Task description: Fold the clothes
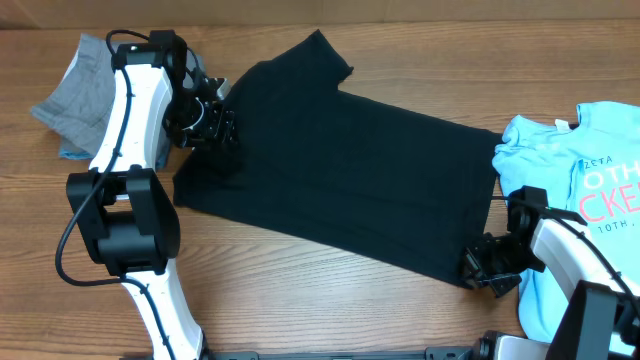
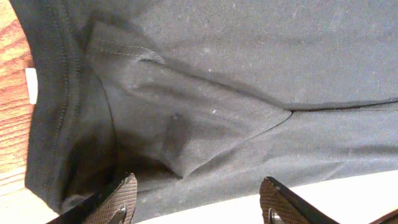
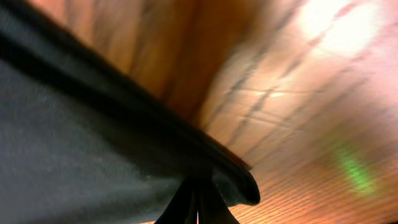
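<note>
**A:** Your left fingers (image 1: pixel 224 130) stand wide apart with nothing between them, poised over the collar end of the black T-shirt (image 1: pixel 340 170), at about 9 o'clock on the garment. Your right fingers (image 3: pixel 194 202) are pinched tight on its hem, at the corner near 4 o'clock.

**B:** So how far along am I?

**A:** Early, I'd judge. The black T-shirt lies opened out across the middle of the desk (image 1: pixel 300 300), slanting from 10 o'clock down to 4 o'clock, with no full fold across the body that I can see. A grey garment lies folded on a blue one at 10 o'clock and the light blue tee (image 1: pixel 590 180) is heaped at 3 o'clock, not yet folded.

**B:** And how does the shirt itself look?

**A:** Mostly flat and matte, with faint lint. Near your left fingers a sleeve lies creased over the body. The white neck label (image 2: pixel 31 86) shows at the collar. At your right fingers the hem rides up off the wood, so that corner looks lifted. You have the black T-shirt and the light blue tee left to fold.
</note>
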{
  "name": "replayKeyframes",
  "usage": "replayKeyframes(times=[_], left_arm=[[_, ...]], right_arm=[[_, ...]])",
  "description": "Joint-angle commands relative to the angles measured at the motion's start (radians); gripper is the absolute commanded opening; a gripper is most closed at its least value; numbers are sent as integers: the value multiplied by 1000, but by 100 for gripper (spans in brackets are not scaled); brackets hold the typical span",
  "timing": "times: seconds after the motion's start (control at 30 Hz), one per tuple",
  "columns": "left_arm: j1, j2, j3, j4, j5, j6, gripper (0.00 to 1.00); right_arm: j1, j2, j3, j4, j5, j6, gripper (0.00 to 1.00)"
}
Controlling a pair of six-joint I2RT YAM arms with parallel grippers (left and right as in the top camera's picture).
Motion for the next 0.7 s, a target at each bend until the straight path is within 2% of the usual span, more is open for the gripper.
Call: replayKeyframes(times=[0.0,0.13,0.2,0.3,0.37,0.57,0.67], left_arm=[[1,-9,1,-15,-2,2,70],[1,-9,1,-35,-18,0,70],[2,-9,1,-60,-35,-3,66],[3,-9,1,-124,-34,-51,64],[5,-9,0,-171,-17,-63,59],[6,-9,-72,-188,4,-96,49],[5,-9,-143,-185,9,-95,38]], right_arm=[[-63,-6,-5,4,173,111,4],[-120,-6,79,-30,179,97,4],[-139,-6,129,-55,187,67,4],[-144,-6,201,-101,147,-43,6],[-144,-6,242,-129,109,-115,9],[-144,-6,320,-190,38,-179,11],[-144,-6,326,-192,0,-189,11]])
